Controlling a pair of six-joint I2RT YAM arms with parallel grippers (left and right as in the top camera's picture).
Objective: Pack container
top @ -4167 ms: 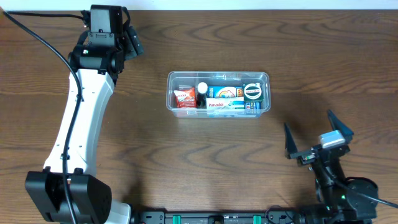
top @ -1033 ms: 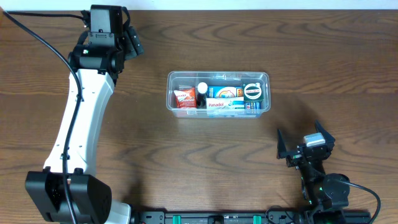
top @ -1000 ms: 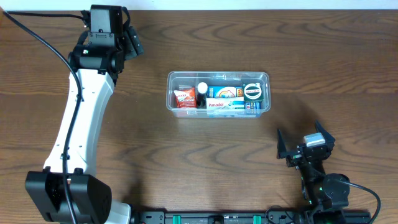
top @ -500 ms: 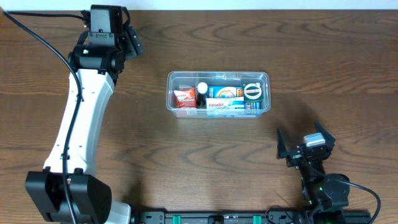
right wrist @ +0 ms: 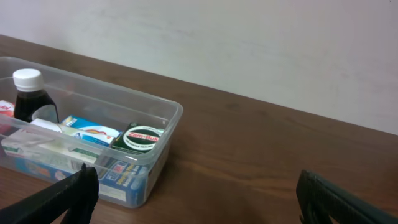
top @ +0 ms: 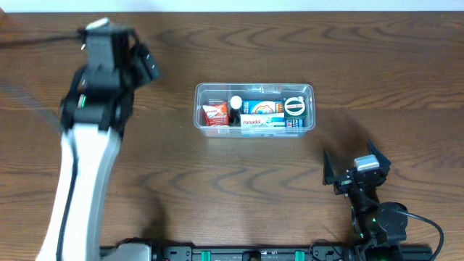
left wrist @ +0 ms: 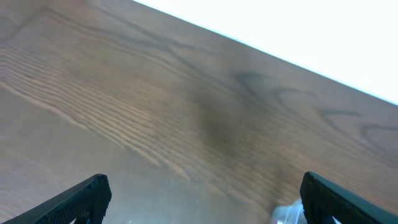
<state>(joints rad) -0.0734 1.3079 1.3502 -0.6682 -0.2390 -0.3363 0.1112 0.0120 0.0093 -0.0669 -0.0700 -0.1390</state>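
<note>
container (top: 254,86): holds boxes (top: 261,122), bottle (top: 235,109), tin (top: 293,106) | progress: likely packed, no loose items seen | left gripper (left wrist: 205,199): spread, empty, blurry overhead | right gripper (top: 352,164): spread, empty

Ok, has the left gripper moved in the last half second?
Yes. In the overhead view the left gripper has swung left, farther from the container, which has stayed put; the arm is motion-blurred.

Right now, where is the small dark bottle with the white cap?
Seen from overhead, the white-capped dark bottle sits in the left half of the clear plastic container, between the red packet and the white Panadol box.
</note>
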